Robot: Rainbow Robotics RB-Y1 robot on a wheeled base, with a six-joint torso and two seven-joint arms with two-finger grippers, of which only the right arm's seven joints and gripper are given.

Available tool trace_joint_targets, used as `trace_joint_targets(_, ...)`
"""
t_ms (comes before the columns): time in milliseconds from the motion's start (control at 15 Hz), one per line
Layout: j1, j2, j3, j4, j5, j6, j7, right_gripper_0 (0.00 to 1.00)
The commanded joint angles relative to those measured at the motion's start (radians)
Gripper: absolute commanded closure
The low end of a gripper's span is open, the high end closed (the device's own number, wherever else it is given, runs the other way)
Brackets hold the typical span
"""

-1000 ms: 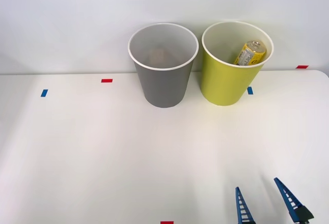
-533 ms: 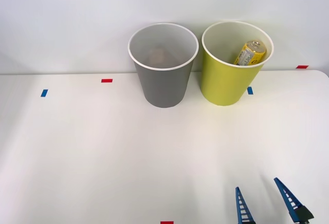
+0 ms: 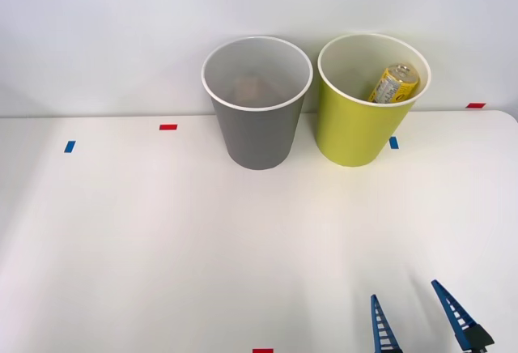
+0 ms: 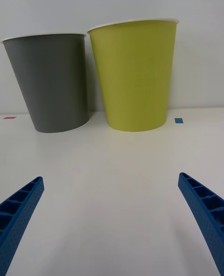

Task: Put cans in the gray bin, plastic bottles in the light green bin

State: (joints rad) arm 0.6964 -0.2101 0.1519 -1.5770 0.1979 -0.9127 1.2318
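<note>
1. Front view: we see nothing changed over the last second. The right gripper (image 3: 417, 316) stays spread and empty at the near edge; a yellow can (image 3: 395, 82) leans inside the light green bin (image 3: 356, 130), beside the gray bin (image 3: 257, 134).
2. Right wrist view: both bins stand ahead on the table (image 4: 112, 164); we judge the sorting stalled.

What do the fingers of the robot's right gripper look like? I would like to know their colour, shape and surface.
The right gripper has two bright blue fingers, apparently plastic. Each is long and flat and narrows toward a pointed tip, like a slim wedge. The sides are ribbed, forming a ladder of small open cells along the length. In the front view a small dark block sits at the base of one finger. No cables or printed markings are visible.
</note>
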Motion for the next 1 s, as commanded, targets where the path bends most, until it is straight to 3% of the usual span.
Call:
trace_joint_targets(67, 0.000, 0.000, 0.000, 0.000, 0.000, 0.000, 0.000, 0.00)
trace_joint_targets(1000, 0.000, 0.000, 0.000, 0.000, 0.000, 0.000, 0.000, 0.00)
